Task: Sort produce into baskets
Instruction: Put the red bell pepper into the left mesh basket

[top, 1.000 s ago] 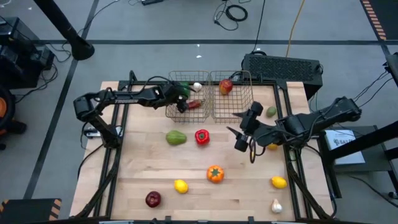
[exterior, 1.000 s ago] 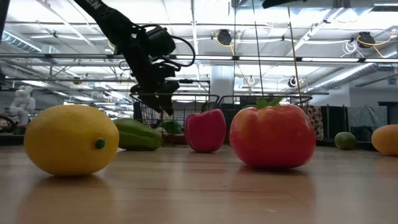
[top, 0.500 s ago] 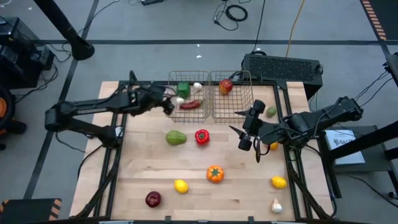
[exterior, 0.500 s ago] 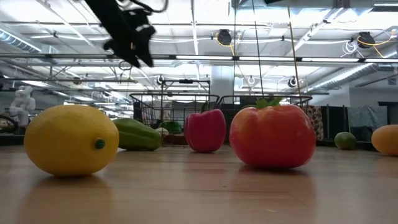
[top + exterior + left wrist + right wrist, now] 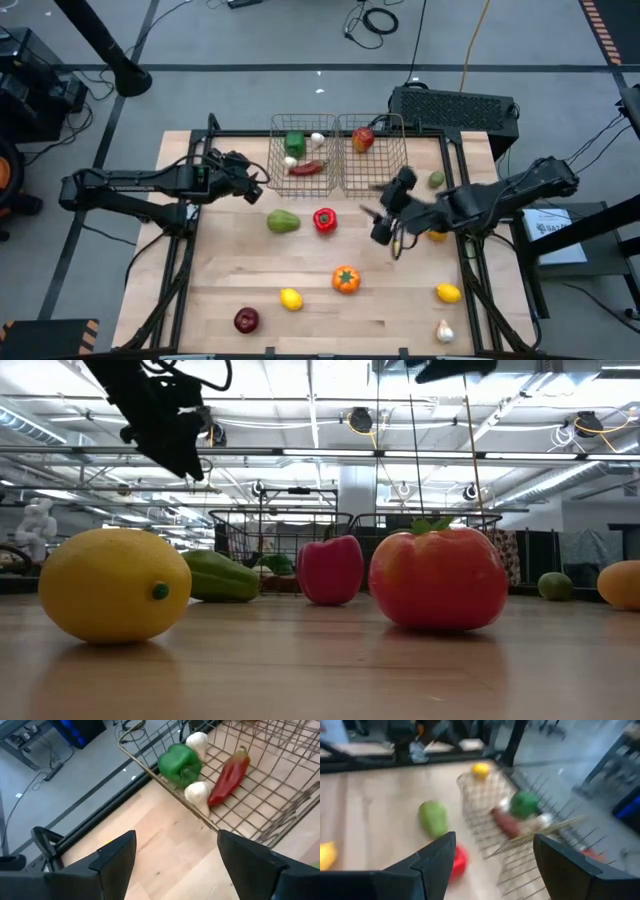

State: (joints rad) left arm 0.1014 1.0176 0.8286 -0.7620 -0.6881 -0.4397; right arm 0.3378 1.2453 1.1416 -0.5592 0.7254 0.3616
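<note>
- Table (image 5: 300,330): loose produce spread over it; two wire baskets sit side by side at 12 o'clock.
- Left basket (image 5: 277,178) now holds a green pepper (image 5: 294,145), a red chilli (image 5: 306,168) and two garlic bulbs (image 5: 196,793). A second ago the pepper was at the left end effector inside this basket; now it lies free, so that drop is done.
- Right basket (image 5: 398,178): one red fruit (image 5: 363,138), unchanged.
- Left end effector (image 5: 250,183): has pulled back from over the basket toward 9 o'clock, fingers spread and empty, raised off the table in the low view.
- Right end effector (image 5: 378,222): fingers spread, empty, has stayed about where it was, near the red pepper (image 5: 324,220) at table centre.
- Still loose: green avocado-like fruit (image 5: 283,221), orange tomato (image 5: 346,279), lemon (image 5: 291,298), red apple (image 5: 246,320).
- Judgement: sorting is well short of half done; both arms are free for a next pick.
</note>
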